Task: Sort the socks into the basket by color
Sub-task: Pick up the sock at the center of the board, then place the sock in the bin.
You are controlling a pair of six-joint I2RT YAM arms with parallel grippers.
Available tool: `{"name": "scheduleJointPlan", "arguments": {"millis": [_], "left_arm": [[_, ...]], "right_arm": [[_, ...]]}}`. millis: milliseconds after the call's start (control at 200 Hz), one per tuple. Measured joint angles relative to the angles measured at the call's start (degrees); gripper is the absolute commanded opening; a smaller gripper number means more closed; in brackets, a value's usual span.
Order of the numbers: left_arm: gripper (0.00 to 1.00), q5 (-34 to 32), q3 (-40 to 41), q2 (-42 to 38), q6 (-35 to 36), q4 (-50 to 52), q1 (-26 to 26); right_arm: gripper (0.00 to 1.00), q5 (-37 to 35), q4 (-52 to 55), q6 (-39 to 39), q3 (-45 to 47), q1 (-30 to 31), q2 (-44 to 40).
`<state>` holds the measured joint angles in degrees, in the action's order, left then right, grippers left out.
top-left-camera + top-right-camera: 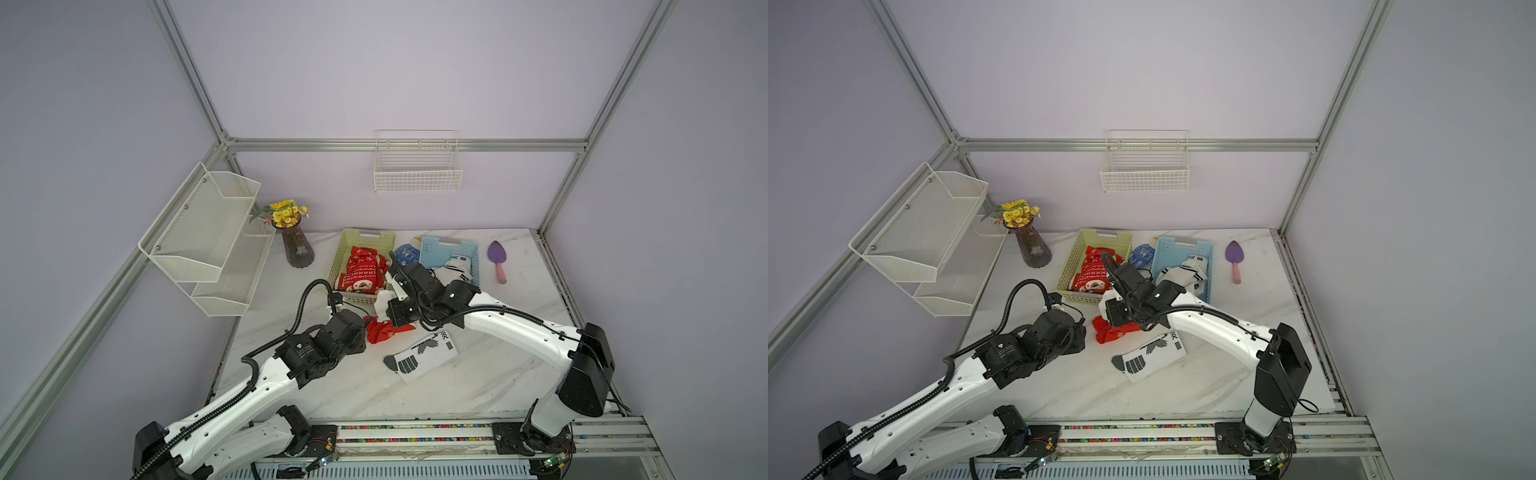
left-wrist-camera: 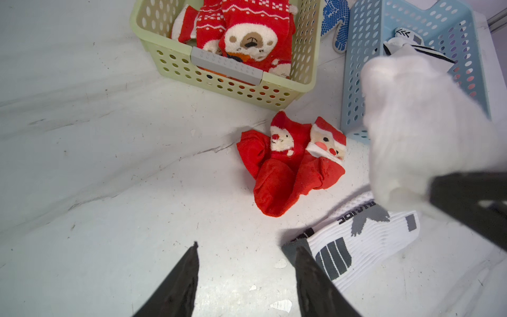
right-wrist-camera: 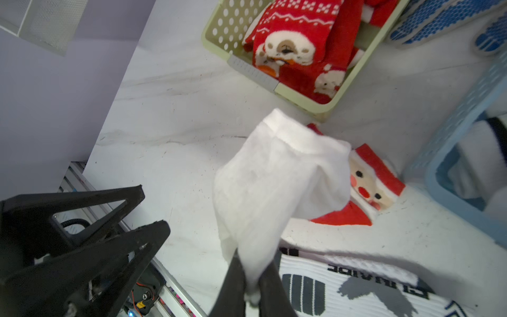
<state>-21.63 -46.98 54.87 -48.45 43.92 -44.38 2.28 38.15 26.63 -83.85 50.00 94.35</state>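
My right gripper is shut on a plain white sock, which hangs above the table between the two baskets. Beneath it lie crumpled red Santa socks. Beside them lies a white sock with black and grey marks. My left gripper is open and empty, well above bare table beside that sock's grey toe. The green basket holds red socks. The blue basket holds white socks.
Blue dotted gloves lie between the baskets. A purple trowel lies at the back right, and a vase of yellow flowers stands at the back left. A mesh shelf and a wire basket hang on the walls.
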Motion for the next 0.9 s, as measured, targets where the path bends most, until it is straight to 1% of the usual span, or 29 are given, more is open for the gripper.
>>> {"name": "scheduleJointPlan", "arguments": {"millis": [260,530,900], "left_arm": [[0.56,1.33,-0.02,3.23,0.24,-2.40,0.00],[0.56,1.75,-0.07,6.01,1.07,-3.19,0.00],[0.56,1.75,-1.36,9.51,1.25,-3.98,0.00]], "right_arm": [[0.12,-0.74,0.96,-2.56,-0.37,-7.32,-1.46],[0.12,-1.18,1.31,-4.76,-2.43,-13.31,-1.27],[0.12,-0.35,1.03,-7.06,-6.01,-19.76,4.87]]}}
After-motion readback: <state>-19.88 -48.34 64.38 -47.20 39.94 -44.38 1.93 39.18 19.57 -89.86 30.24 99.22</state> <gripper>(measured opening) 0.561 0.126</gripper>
